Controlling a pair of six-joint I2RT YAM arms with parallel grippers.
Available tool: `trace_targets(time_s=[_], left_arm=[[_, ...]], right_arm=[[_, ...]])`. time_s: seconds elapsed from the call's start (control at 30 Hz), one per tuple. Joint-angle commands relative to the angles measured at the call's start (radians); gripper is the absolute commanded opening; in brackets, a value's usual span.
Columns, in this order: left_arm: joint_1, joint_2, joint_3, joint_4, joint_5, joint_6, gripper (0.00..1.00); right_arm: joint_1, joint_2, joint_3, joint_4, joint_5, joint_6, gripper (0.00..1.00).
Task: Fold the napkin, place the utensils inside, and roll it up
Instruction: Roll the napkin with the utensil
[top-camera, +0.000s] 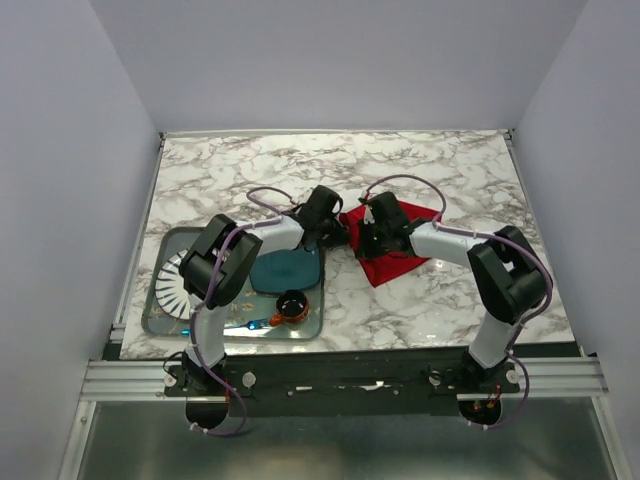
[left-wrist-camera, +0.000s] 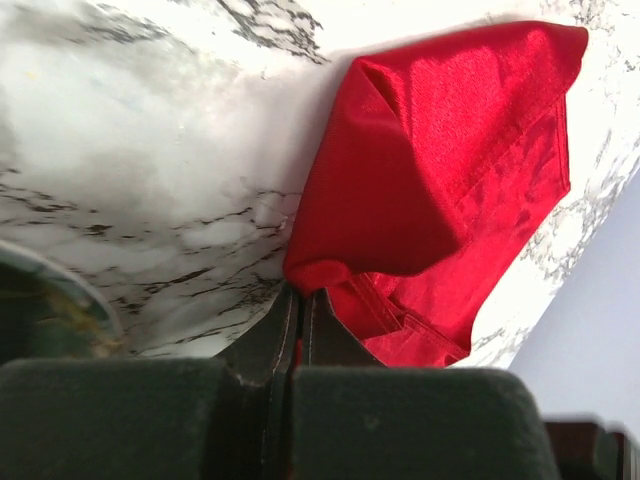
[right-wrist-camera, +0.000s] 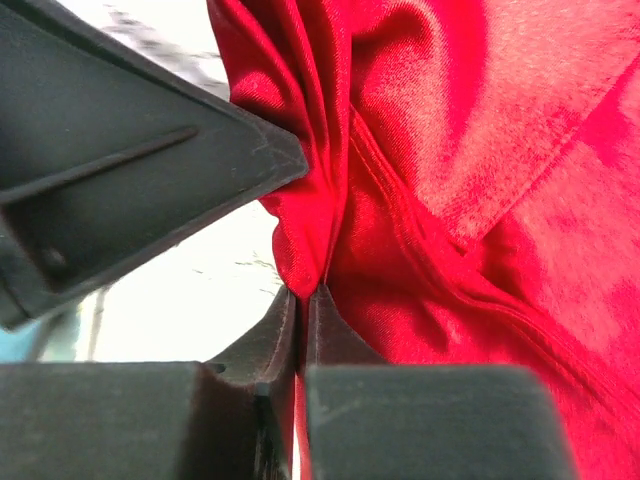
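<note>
The red napkin (top-camera: 396, 262) lies crumpled on the marble table, right of the tray. My left gripper (top-camera: 340, 234) reaches in from the left and is shut on the napkin's left edge (left-wrist-camera: 315, 275), red cloth pinched between its fingertips. The rest of the napkin (left-wrist-camera: 440, 170) spreads away in loose folds. My right gripper (top-camera: 364, 244) meets it from the right and is shut on a fold of the same cloth (right-wrist-camera: 310, 270). The left gripper's dark finger (right-wrist-camera: 150, 160) shows close by in the right wrist view. The utensils are out of both wrist views.
A glass tray (top-camera: 160, 295) at the front left holds a white fluted plate (top-camera: 175, 280), a teal plate (top-camera: 285, 270), a brown cup (top-camera: 292, 305) and a blue plastic utensil (top-camera: 255, 323). Bare marble (top-camera: 300, 170) stretches behind both arms.
</note>
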Motion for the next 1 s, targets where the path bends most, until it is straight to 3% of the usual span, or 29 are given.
trace_targets(time_s=[0.0, 0.03, 0.17, 0.23, 0.33, 0.5, 0.83, 0.97], left_arm=[[0.003, -0.053, -0.067, -0.049, 0.074, 0.152, 0.09], [0.007, -0.065, -0.071, -0.033, 0.078, 0.172, 0.28], [0.024, -0.117, -0.090, -0.038, 0.049, 0.262, 0.57], [0.024, -0.154, -0.100, -0.053, 0.029, 0.305, 0.86], [0.024, -0.166, -0.102, -0.056, 0.013, 0.327, 0.99], [0.023, -0.059, 0.007, -0.108, 0.076, 0.342, 0.93], [0.006, 0.061, 0.107, -0.121, 0.085, 0.341, 0.68], [-0.012, -0.005, 0.088, -0.113, 0.024, 0.373, 0.71]], right_arm=[[-0.116, 0.124, -0.075, 0.078, -0.438, -0.035, 0.01], [-0.146, 0.138, -0.075, 0.081, -0.491, -0.030, 0.01], [-0.212, 0.193, -0.040, 0.087, -0.698, -0.009, 0.01], [-0.248, 0.222, -0.029, 0.087, -0.792, -0.001, 0.01], [-0.280, 0.285, -0.002, 0.083, -0.891, 0.005, 0.01], [-0.305, 0.307, 0.007, 0.083, -0.892, 0.007, 0.01], [-0.370, 0.287, 0.017, 0.083, -0.866, 0.045, 0.02], [-0.397, 0.256, 0.000, 0.084, -0.824, 0.053, 0.02]])
